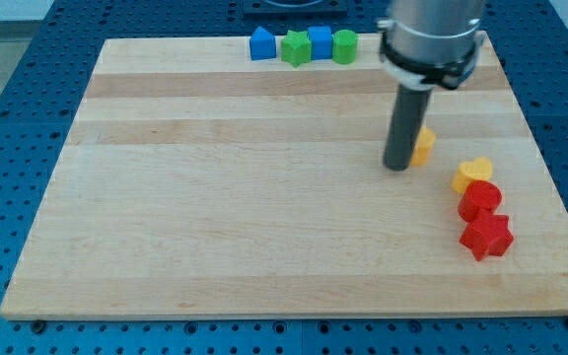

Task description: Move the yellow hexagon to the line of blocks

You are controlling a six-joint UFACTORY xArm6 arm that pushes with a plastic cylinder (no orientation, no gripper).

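Note:
The yellow hexagon (423, 145) lies at the board's right, partly hidden behind my rod. My tip (397, 167) rests on the board touching the hexagon's left side. A line of blocks stands along the view's top edge: a blue triangular block (261, 44), a green star (295, 47), a blue block (319, 41) and a green cylinder (344, 45).
A yellow heart (472, 175), a red cylinder (480, 200) and a red star (486, 237) sit in a column near the board's right edge, below and right of my tip. The wooden board (215, 197) lies on a blue perforated table.

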